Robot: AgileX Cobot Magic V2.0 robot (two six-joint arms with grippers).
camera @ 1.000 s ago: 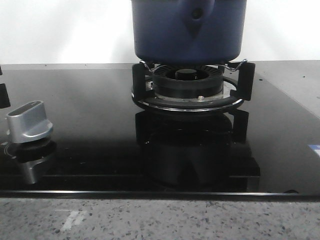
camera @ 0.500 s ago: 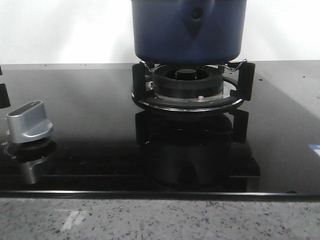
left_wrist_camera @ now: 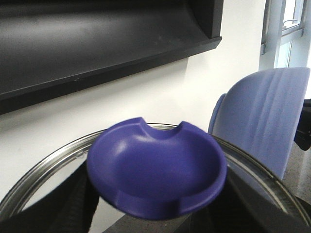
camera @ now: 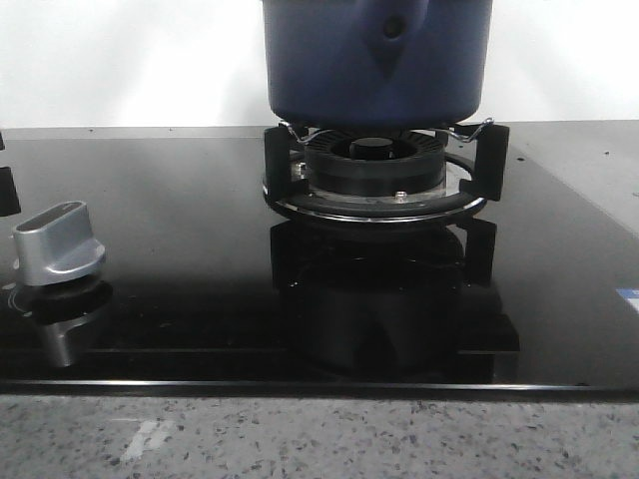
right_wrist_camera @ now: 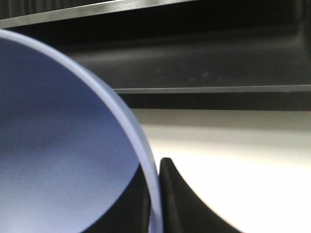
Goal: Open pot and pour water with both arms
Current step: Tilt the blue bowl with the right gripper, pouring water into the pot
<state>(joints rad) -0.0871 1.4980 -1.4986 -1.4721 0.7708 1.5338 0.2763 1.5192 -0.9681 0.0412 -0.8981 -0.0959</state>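
The dark-blue pot [camera: 369,60] hangs at the top of the front view, its bottom level with the tips of the black burner's [camera: 374,165] supports; contact cannot be told. Its teardrop boss [camera: 394,28] faces me. No gripper shows in the front view. In the right wrist view my right gripper [right_wrist_camera: 155,204] is shut on the rim of a pale-blue water container, one finger inside and one outside. In the left wrist view my left gripper [left_wrist_camera: 158,213] is shut on the blue knob [left_wrist_camera: 158,167] of a metal-rimmed glass lid [left_wrist_camera: 43,165], held up in the air.
A silver stove dial [camera: 58,244] stands at the left on the black glass cooktop [camera: 180,249]. A speckled stone counter [camera: 300,439] runs along the front. A black range hood [left_wrist_camera: 97,39] and the pale-blue water container show behind the lid.
Nothing in the front view has moved.
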